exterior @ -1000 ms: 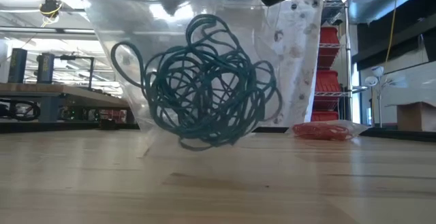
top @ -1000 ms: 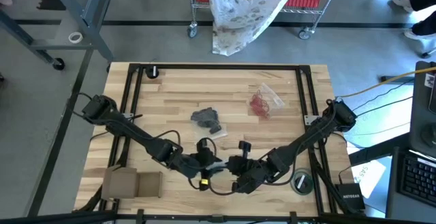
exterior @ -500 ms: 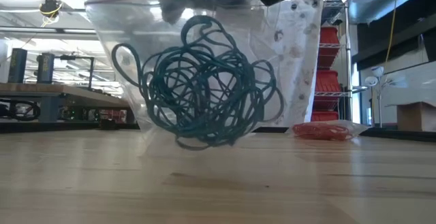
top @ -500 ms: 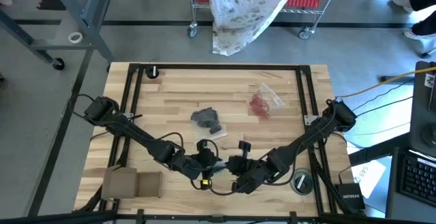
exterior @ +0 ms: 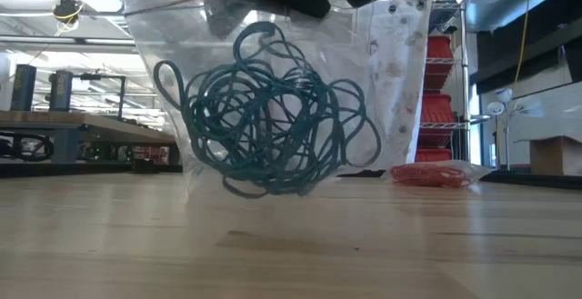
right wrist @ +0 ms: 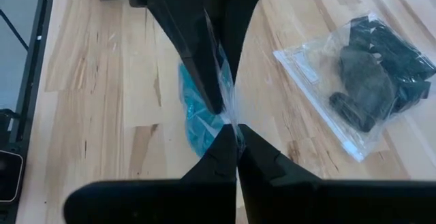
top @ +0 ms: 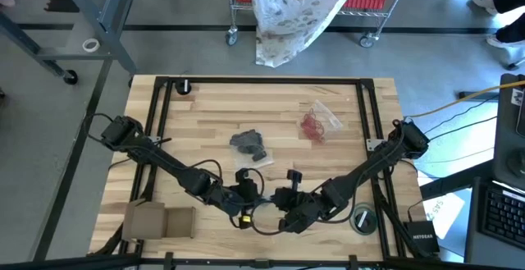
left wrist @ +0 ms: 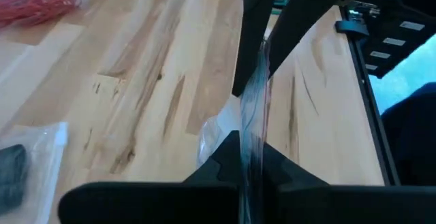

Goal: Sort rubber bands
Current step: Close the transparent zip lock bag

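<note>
A clear plastic bag (exterior: 273,108) with a tangle of teal rubber bands (exterior: 268,122) hangs over the near middle of the table. Both grippers are shut on its top edge. My left gripper (top: 248,189) is on the left and my right gripper (top: 283,198) on the right, their fingers facing each other. A second bag with red bands (top: 316,122) lies flat at the far right. A third bag with dark grey bands (top: 248,143) lies flat at mid table. My left gripper (left wrist: 251,176) pinches the bag's top edge (left wrist: 251,125) between its two fingers, coming from the table's left. The bag hangs below, clear of the table. My right gripper (right wrist: 235,142) pinches the same top edge (right wrist: 228,115) from the table's right, close to the left fingers (right wrist: 184,26). The bag with its teal bands (right wrist: 194,108) hangs under it.
A cardboard box (top: 160,219) sits at the near left corner and a round roll (top: 361,219) at the near right. Black frame rails (top: 156,130) run along the table's sides. A cart with patterned cloth (top: 291,16) stands beyond the far edge.
My left gripper has come in at the bag's top edge beside the right gripper and has taken hold of it. The hanging bag and its teal tangle have swung a little toward the table's left. The right gripper has kept its hold.
</note>
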